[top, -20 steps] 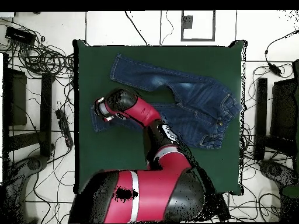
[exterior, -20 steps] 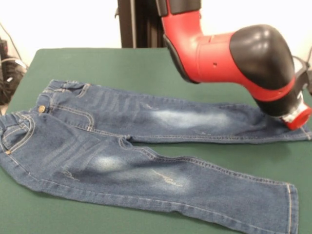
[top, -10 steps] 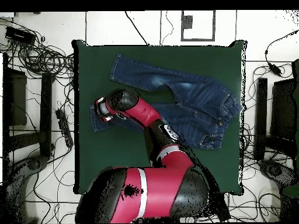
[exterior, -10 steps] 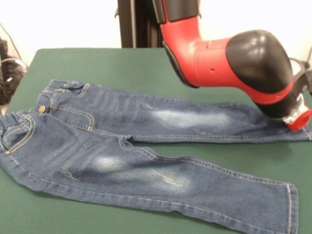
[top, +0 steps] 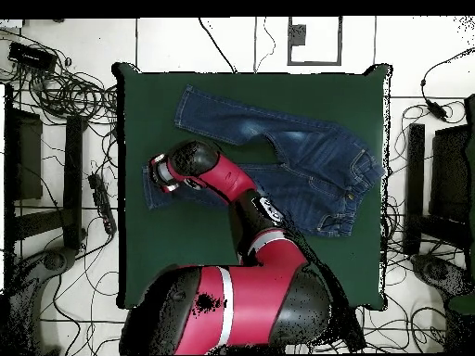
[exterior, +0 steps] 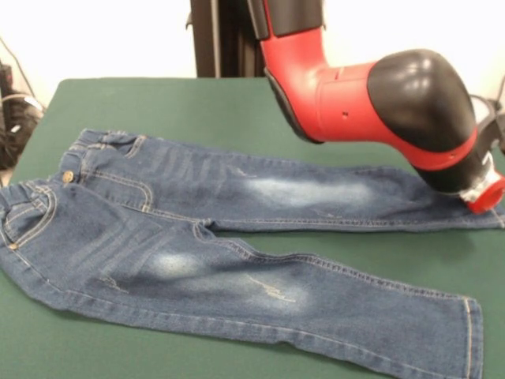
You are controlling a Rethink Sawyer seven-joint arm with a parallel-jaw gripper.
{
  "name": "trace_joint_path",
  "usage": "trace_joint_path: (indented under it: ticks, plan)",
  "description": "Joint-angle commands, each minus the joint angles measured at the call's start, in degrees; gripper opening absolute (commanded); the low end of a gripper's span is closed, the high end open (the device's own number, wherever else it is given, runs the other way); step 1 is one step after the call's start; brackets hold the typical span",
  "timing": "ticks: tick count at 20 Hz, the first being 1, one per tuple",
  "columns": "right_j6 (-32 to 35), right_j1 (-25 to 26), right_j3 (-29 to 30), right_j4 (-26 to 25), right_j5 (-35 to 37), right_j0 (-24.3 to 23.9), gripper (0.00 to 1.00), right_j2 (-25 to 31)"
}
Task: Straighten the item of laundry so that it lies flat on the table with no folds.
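The jeans [exterior: 237,253] lie spread on the green table [exterior: 197,103], waistband toward 9 o'clock in the front view and both legs running toward 3 o'clock, the near leg angled off toward 4 o'clock. In the overhead view the jeans [top: 278,158] sit in the upper half of the table [top: 186,250], waistband at 3 o'clock.

The arm [exterior: 371,95] reaches down over the cuff end of the far leg at 3 o'clock in the front view. Its wrist covers the gripper [exterior: 483,193], so I cannot tell whether the hand is open or closed, or whether it touches the denim; it seems to sit right at the cuff.

The garment looks nearly flat already. The legs show no obvious fold, though the seat near the waistband has slight rumpling and the hidden cuff may still be turned under.

If the step in hand is drawing that far leg straight, it would go best as a low, slow pull outward along the line of the leg, keeping the cloth against the table. Lifting high risks dragging the whole pair sideways or doubling the cuff over.
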Motion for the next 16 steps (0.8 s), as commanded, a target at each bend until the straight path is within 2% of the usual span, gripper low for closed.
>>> trace_joint_path:
  ticks: [1, 12, 14, 16]
  plan:
    - [2.7, 3.7, 1.5, 2.1, -7.2, 3.0, 0.0, 9.7]
    - [9.9, 4.3, -2.0, 7.2, -11.7, 5.7, 0.0, 10.4]
    - [11.5, 4.7, -3.9, 7.9, -11.7, 7.0, 0.0, 9.0]
    - [14.5, 4.9, -7.0, 8.0, -10.1, 9.4, 0.0, 5.3]
